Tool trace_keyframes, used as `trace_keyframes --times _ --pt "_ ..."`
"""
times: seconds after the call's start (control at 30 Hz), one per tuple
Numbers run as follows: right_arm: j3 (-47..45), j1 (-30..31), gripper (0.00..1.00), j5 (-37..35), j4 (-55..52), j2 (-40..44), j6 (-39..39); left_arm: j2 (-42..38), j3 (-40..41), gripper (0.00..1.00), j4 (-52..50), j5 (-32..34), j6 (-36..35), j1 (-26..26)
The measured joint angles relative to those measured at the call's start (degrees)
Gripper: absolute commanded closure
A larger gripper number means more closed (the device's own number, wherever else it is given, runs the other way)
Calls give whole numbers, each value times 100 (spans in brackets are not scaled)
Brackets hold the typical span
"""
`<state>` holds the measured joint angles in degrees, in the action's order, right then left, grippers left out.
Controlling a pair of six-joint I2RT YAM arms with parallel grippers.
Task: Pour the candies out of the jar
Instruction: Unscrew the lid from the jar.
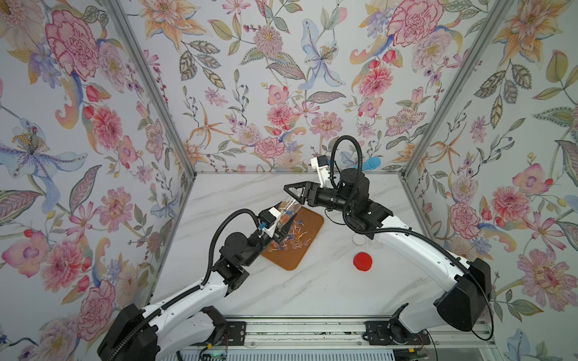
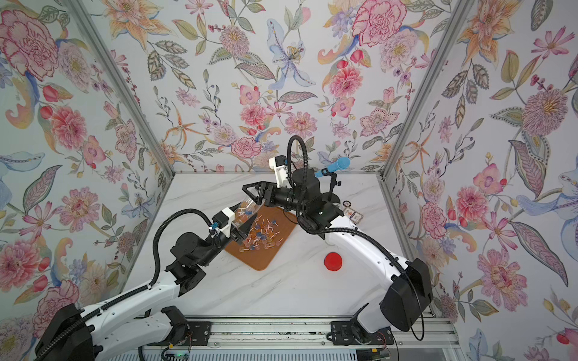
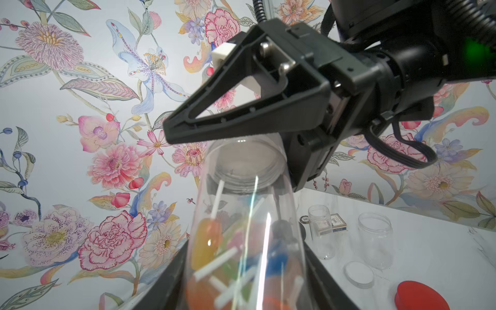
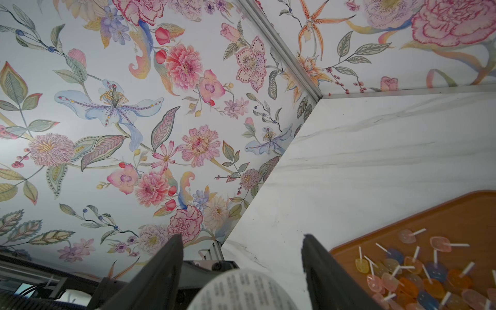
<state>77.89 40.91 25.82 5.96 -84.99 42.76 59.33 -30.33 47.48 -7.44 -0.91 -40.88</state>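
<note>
Between right tool fingers, jar base is getting cut off by frame edge; contact is not showing. Inside left tool grip, candies are blurring. Beside it, red lid is running off-frame at the corner.

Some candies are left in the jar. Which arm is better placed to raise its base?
Right, probably: the right gripper straddles the upturned base of the jar, jaws open, while the left gripper is clamped on its lower end over the tray, with candies inside.
</note>
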Motion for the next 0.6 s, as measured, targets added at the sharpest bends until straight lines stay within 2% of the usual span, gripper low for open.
trace_keyframes --times 0.13,0.23,0.5,0.6 --pt "-2 0 24 -129 17 2 13 -37 9 100 -4 42 0 0" --pt "-48 -7 24 -208 33 28 20 -52 9 100 -35 44 0 0" --pt "-249 -11 50 -269 245 149 146 -50 22 100 -133 44 0 2" --pt "-282 -11 56 -264 341 153 197 -39 22 100 -164 46 0 0"
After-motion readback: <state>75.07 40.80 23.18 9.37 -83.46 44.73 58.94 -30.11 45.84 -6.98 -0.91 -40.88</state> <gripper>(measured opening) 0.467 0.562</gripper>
